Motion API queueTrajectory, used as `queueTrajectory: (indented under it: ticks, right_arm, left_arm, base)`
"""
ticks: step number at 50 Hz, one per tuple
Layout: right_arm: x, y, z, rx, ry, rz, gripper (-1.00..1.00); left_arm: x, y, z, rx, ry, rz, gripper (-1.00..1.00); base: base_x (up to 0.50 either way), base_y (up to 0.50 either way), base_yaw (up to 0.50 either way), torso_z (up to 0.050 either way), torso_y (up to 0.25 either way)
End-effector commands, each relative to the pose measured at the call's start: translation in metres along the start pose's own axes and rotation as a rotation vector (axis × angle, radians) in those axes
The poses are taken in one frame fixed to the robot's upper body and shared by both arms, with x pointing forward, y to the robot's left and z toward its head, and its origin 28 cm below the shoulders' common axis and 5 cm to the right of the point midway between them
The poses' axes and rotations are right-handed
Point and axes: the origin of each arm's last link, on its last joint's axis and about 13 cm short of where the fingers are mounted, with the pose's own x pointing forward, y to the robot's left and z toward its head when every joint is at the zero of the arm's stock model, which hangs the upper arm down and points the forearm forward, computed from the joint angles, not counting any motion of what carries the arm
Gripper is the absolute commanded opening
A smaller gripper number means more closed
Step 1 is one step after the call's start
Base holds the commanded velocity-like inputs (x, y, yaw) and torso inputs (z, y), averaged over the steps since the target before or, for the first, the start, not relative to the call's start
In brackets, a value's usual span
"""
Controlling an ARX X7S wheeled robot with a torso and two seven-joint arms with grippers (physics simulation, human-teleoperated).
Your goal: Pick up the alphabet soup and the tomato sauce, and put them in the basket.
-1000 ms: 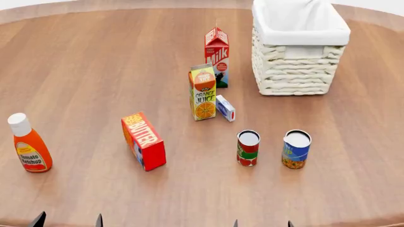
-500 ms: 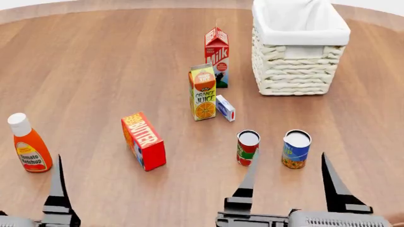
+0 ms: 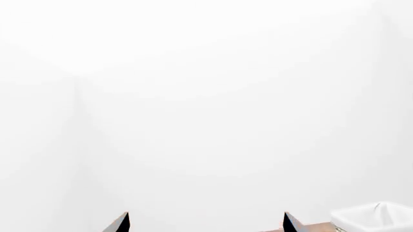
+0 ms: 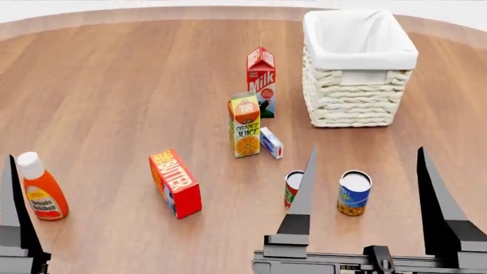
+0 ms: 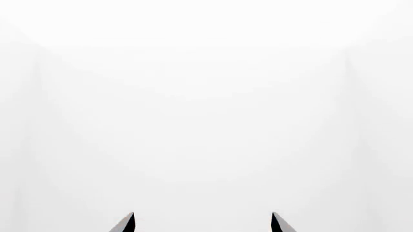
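The alphabet soup (image 4: 354, 193), a blue can with a pale lid, stands on the wooden table. The tomato sauce (image 4: 291, 187), red and green, stands just left of it, half hidden behind a finger of my right gripper (image 4: 366, 149). That gripper is open and empty, raised in front of both cans and nearer to me. The cream wicker basket (image 4: 357, 85) sits at the far right; a corner of the basket (image 3: 374, 217) also shows in the left wrist view. My left gripper (image 3: 206, 222) is open and empty, with one of its fingers (image 4: 11, 200) at the head view's left edge. The right wrist view shows only the right gripper (image 5: 202, 222) against white.
An orange ketchup bottle (image 4: 42, 188) stands by the left gripper's finger. A red butter box (image 4: 175, 182), an orange juice carton (image 4: 245, 124), a milk carton (image 4: 261, 81) and a small box (image 4: 271, 142) stand mid-table, left of the basket.
Both grippers have risen from the bottom edge into the head view. The head view has shifted, so the objects sit lower in it. Nothing on the table has moved.
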Motion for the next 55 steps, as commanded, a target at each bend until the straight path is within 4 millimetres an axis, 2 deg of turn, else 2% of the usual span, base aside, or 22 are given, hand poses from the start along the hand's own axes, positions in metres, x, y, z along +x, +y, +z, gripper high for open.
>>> queueTrajectory:
  ticks: [1,21,22,24,27,55]
  right_arm:
    - [-0.005,0.003,0.007,0.011,-0.025,0.021,1.0]
    - [-0.01,0.005,0.008,0.035,-0.038,0.029,1.0]
    - [-0.007,0.005,0.013,0.038,-0.038,0.03,1.0]
    - [-0.004,0.005,0.017,0.039,-0.036,0.033,1.0]
    - [-0.01,0.006,0.007,0.039,-0.028,0.039,1.0]
    - [-0.012,0.008,0.007,0.035,-0.022,0.061,1.0]
  left_arm:
    - [-0.001,0.0,0.009,0.002,-0.029,-0.006,1.0]
    - [-0.005,0.0,0.007,-0.023,-0.031,0.006,1.0]
    - [-0.005,0.0,0.006,-0.039,-0.02,0.01,1.0]
    - [-0.005,0.0,0.007,-0.036,-0.029,0.007,1.0]
    - [-0.005,0.001,0.006,-0.038,-0.03,0.013,1.0]
    - [-0.007,0.001,0.007,-0.033,-0.031,0.012,1.0]
  base:
    - [0.0,0.0,0.0,0.05,0.002]
    - [0.0,0.0,0.0,0.05,0.004]
    - [0.0,0.0,0.0,0.03,0.006]
    - [0.0,0.0,0.0,0.0,0.0]
    - [0.0,0.0,0.0,0.0,0.0]
    - [0.0,-0.18,0.0,0.0,0.0]
